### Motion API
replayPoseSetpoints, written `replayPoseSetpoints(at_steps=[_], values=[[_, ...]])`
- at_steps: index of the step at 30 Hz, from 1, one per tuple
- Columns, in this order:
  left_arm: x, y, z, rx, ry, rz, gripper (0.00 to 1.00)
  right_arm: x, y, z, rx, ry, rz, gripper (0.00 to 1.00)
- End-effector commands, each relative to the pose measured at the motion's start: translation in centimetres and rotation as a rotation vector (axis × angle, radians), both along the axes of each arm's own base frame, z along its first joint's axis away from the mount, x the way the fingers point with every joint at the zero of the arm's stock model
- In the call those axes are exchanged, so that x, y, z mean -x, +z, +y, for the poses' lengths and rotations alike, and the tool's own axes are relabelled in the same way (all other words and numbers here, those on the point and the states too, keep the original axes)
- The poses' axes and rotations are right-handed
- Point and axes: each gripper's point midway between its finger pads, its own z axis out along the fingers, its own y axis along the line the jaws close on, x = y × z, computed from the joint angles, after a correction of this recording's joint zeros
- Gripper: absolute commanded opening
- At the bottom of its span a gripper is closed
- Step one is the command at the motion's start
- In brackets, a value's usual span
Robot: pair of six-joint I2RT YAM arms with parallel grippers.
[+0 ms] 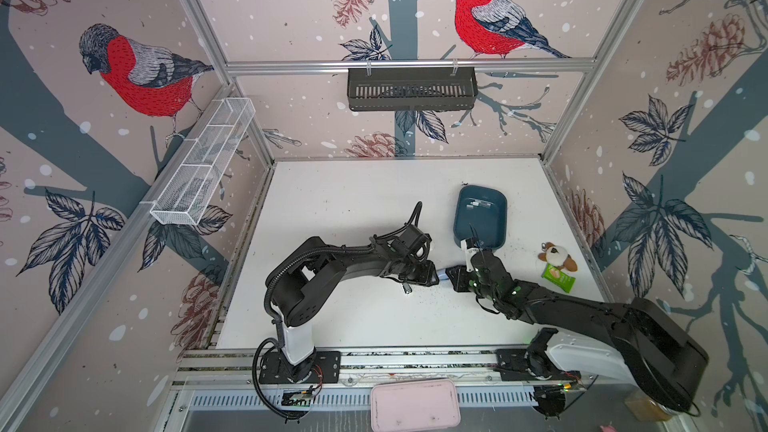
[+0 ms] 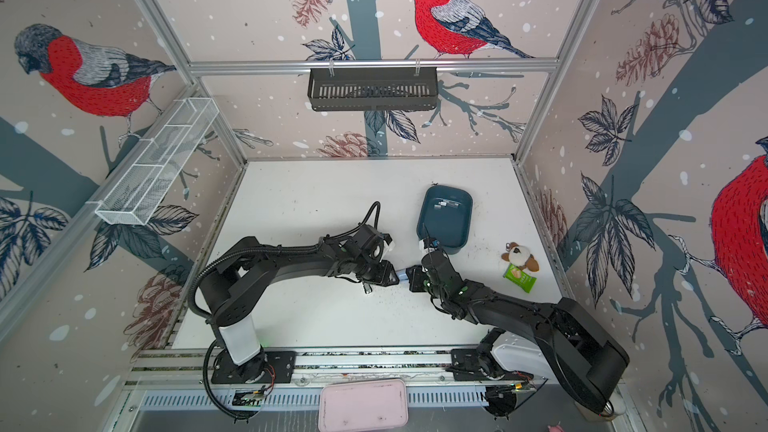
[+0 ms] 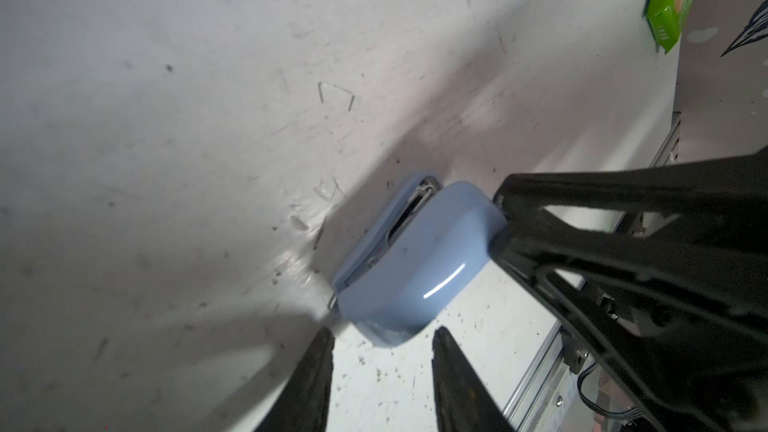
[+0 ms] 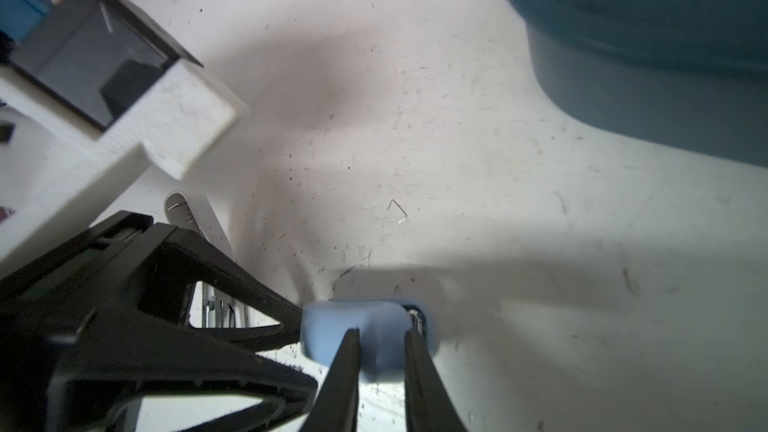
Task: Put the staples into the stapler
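One pink box (image 1: 415, 405) sits at the front rail. Beyond it, on the middle of the white table (image 1: 353, 222), a pale blue stapler (image 1: 441, 273) lies between two black end effectors. Seen from the left wrist, the left gripper (image 3: 384, 332) stands part-open with the stapler's rounded end between its fingertips. A sliver of table shows on either side, and whether the pads press cannot be told. The right gripper (image 4: 382, 332) meets the opposite end, its fingers set close together over the blue shell beside a bare metal edge. A firm pinch cannot be confirmed. A single loose staple (image 4: 397, 211) lies on the table just past the stapler. Off to the right rest a green packet (image 1: 559, 278) and a plush toy (image 1: 557, 255). Farther back, the staples (image 1: 482, 204), short silvery strips, lie at the far end of a teal tray (image 1: 484, 228), well apart from the stapler. On the back wall hangs a black basket (image 1: 411, 89).
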Motion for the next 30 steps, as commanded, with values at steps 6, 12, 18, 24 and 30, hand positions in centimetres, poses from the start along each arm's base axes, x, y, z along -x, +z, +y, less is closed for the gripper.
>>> replayPoseSetpoints(at_steps=[6, 12, 18, 24, 30], values=[[-0.5, 1.2, -0.4, 0.018, -0.001, -0.035, 0.40, 0.5, -0.1, -1.0, 0.060, 0.005, 0.006, 0.25], [-1.8, 3.9, 1.3, 0.029, 0.047, -0.103, 0.41, -0.2, 4.1, 0.6, 0.025, 0.039, -0.075, 0.28], [-3.4, 4.5, 7.0, -0.023, 0.163, -0.147, 0.56, 1.8, 4.6, 2.8, 0.013, 0.076, -0.077, 0.28], [-4.8, 3.5, 11.6, -0.069, 0.295, -0.158, 0.72, 3.6, 4.2, 6.3, -0.021, 0.118, -0.027, 0.28], [-5.5, 2.6, 12.1, -0.054, 0.319, -0.152, 0.80, 4.5, 2.1, 9.6, 0.007, 0.129, 0.048, 0.29]])
